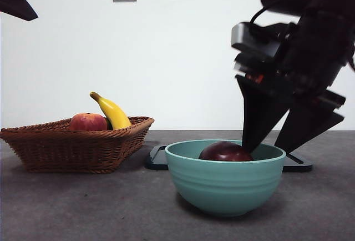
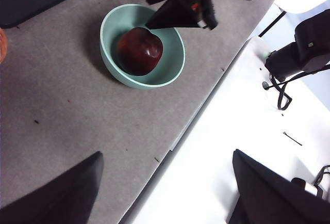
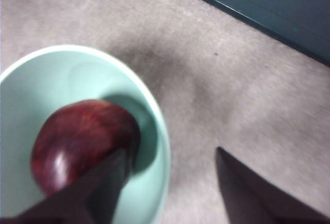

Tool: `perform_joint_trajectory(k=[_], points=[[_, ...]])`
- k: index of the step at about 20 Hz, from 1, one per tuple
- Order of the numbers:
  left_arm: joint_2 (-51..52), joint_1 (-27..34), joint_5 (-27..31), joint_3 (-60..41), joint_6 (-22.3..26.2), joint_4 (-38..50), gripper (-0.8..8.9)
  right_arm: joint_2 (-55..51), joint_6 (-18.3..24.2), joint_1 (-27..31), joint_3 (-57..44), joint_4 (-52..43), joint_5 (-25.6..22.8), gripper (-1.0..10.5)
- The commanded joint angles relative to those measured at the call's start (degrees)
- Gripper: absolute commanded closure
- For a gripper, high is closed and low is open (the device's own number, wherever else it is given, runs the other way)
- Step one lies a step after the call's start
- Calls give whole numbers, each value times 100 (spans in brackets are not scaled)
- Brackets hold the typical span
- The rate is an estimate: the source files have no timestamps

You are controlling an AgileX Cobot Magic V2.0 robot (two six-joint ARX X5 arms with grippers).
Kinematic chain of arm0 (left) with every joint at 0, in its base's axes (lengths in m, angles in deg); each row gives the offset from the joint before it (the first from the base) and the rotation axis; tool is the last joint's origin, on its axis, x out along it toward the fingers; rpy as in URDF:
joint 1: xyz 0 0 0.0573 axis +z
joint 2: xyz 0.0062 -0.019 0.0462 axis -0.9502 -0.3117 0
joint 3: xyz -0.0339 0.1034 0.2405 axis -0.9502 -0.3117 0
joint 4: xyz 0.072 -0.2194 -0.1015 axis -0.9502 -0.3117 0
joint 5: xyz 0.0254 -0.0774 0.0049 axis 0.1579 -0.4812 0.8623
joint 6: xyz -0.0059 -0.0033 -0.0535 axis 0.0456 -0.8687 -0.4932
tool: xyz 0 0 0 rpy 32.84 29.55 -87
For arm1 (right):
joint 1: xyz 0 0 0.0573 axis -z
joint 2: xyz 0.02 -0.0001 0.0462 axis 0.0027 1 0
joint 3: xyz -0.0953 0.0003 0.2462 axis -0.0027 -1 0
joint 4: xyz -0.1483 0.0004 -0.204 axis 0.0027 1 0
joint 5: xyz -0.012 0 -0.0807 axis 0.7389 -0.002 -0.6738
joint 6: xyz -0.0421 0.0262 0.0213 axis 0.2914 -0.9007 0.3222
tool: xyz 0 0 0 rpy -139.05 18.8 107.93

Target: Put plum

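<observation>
Plum [image 1: 225,151]: resting inside teal bowl [image 1: 224,188], deposit judged done | Right pincer [image 1: 273,144]: spread wide, empty, 1 jaw at plum's side, straddling rim | Left pincer [image 2: 165,190]: spread, empty, waiting well clear | Basket [image 1: 72,145]: apple, banana untouched.

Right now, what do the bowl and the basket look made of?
The bowl looks like glazed ceramic or hard plastic: smooth teal wall with faint ridges and a soft sheen; I can't tell which. The basket looks like woven wicker, brown strands with a braided rim, matte. The plum lies in the bowl, with the right gripper open at the rim.
</observation>
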State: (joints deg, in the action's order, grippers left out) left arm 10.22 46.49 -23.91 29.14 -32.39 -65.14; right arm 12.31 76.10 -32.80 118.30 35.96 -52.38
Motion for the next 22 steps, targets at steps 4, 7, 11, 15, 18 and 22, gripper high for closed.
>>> perform_joint_trajectory(k=[4, 7, 11, 15, 18, 22], points=[[-33, -17, -26, 68, 70, 50, 410, 293, -61, -142, 22, -262, -26, 897], [-33, -17, -26, 70, 70, 48, 410, 297, -63, -151, 22, -328, -26, 936], [-33, -17, -26, 70, 72, 66, 410, 295, -70, -151, 26, -407, 20, 936], [-33, -17, -26, 70, 70, 68, 409, 184, -105, -142, 197, -420, 17, 936], [-33, -17, -26, 70, 70, 68, 409, 168, -103, -4, 584, -269, 15, 936], [-33, -17, -26, 70, 72, 70, 409, 223, -79, 431, 1016, -223, 17, 936]])
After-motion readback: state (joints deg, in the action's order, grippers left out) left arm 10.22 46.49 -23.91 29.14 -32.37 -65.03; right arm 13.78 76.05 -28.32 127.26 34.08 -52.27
